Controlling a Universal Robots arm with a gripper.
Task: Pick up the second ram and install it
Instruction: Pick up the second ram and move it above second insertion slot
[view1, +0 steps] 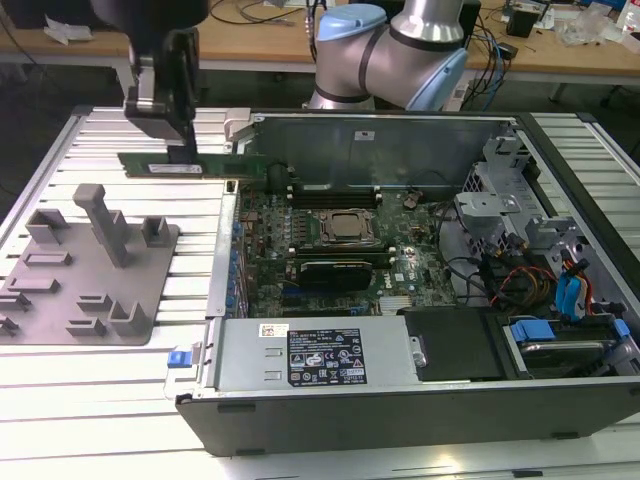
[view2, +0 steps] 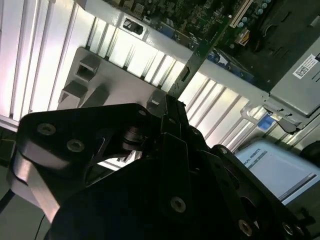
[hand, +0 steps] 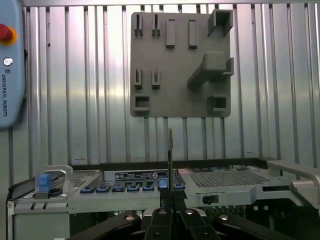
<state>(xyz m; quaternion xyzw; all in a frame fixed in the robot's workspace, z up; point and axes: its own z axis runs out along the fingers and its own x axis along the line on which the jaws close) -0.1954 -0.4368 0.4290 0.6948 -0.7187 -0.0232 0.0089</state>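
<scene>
The second ram (view1: 200, 165) is a thin green stick held level above the slatted table, just off the open computer case's (view1: 400, 390) edge on the exterior view's left. My gripper (view1: 185, 152) is shut on it from above, near its middle. In the second wrist view the ram (view2: 200, 55) runs out from the gripper (view2: 172, 107) toward the motherboard. The first wrist view has the ram (hand: 170, 155) edge-on, rising from the gripper (hand: 170, 197). The grey tray (view1: 60, 290) with its post (view1: 105, 225) lies below and to the exterior view's left.
Inside the case lie the motherboard (view1: 400, 270), the silver processor (view1: 347, 228), dark memory slots (view1: 330, 192) behind it and a broad black card (view1: 335, 270) in front. Cables and drive bays (view1: 540, 280) fill the exterior view's right. A pendant with a red button (hand: 10, 65) lies beside the tray (hand: 177, 75).
</scene>
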